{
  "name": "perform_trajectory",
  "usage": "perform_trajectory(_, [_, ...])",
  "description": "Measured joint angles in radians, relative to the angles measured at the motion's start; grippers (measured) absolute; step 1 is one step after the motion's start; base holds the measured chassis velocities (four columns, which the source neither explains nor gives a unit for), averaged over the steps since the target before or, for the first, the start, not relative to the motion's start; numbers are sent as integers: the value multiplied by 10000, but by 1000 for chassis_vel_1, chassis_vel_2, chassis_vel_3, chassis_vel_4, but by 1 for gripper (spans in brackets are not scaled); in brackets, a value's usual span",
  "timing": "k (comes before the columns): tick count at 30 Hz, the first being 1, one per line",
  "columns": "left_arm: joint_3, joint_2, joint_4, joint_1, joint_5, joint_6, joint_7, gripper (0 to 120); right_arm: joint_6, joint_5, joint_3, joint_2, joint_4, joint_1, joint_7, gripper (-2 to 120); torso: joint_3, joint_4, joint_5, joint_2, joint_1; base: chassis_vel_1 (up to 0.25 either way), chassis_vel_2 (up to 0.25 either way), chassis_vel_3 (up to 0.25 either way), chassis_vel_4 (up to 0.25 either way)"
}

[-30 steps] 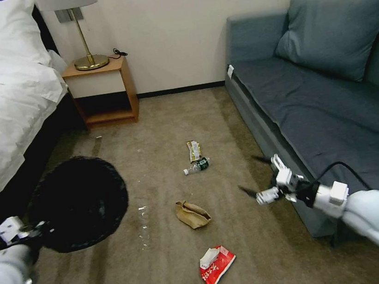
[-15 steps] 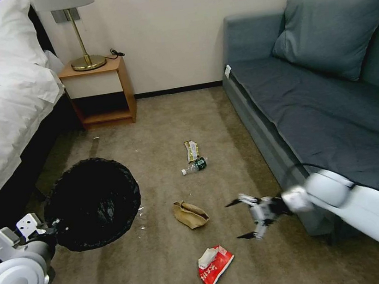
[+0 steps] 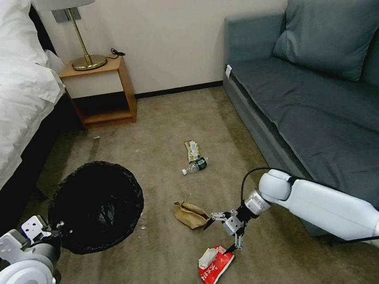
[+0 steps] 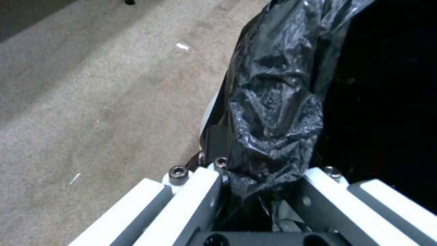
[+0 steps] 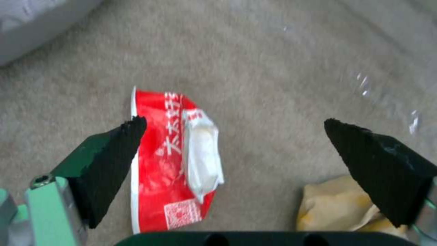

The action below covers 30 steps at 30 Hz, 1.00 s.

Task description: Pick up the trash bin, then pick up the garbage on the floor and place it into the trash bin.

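Carpeted floor [image 3: 149, 119] carries the litter. By the left hand [image 4: 255, 191], clamped on its liner, the trash bin [image 3: 96, 205] is held. Spread wide, the right hand [image 3: 221, 236] should be centred over the red-and-white snack packet [image 5: 168, 160] and kept off the tan paper bag [image 3: 190, 214] beside it.

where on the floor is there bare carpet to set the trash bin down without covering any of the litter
Bare carpet lies between the nightstand and the sofa, beyond the yellow-brown wrapper, and near the bed. It is crowded mid-floor: bottle, tan paper bag and red-and-white packet, with the open right gripper above. The left gripper holds the trash bin.
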Motion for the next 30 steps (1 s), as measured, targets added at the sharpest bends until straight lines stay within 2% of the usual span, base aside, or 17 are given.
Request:
perform_trajectory(7, [175, 173, -44, -66, -15, -9, -117, 1, 249, -558, 136, 341, -990, -185, -70, 100, -1, -2, 0, 0, 0, 0, 0, 0, 0])
perform_trajectory(16, [452, 135, 48, -171, 14, -10, -183, 1, 472, -1064, 177, 948, -1571, -510, 305, 100, -1, -3, 1, 1, 0, 0, 0, 0, 0])
perform_trajectory(24, [418, 81, 22, -42, 77, -22, -181, 1, 881, -1708, 278, 1866, -2570, -513, 411, 100, -1, 2, 1, 0, 0, 0, 0, 0, 0])
perform_trajectory(30, [462, 103, -11, -70, 69, -42, -196, 1, 1161, -2300, 585, 2183, -3100, -626, 438, 100, -1, -2, 1, 0, 0, 0, 0, 0, 0])
